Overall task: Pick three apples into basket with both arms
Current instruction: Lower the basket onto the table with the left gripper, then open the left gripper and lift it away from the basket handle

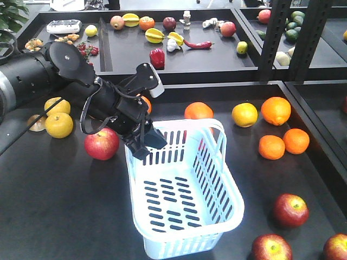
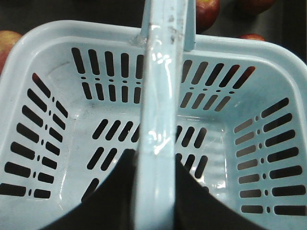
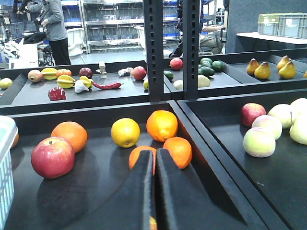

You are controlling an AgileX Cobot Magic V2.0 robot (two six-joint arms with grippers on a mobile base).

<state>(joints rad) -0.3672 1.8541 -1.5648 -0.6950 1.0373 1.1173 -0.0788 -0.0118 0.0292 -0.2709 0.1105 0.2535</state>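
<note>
The pale basket stands mid-table with nothing inside it. My left gripper is shut on the basket's handle, which runs between both fingers above the slotted bottom. One red apple lies just left of the basket. Three more lie at the front right. In the right wrist view, my right gripper is shut and holds nothing, low over the table. A red apple lies ahead to its left, beside the basket's edge.
Oranges and a yellow citrus lie right of the basket; yellow fruits lie at the left. A raised black divider separates a bin of pale apples. A back tray holds assorted produce.
</note>
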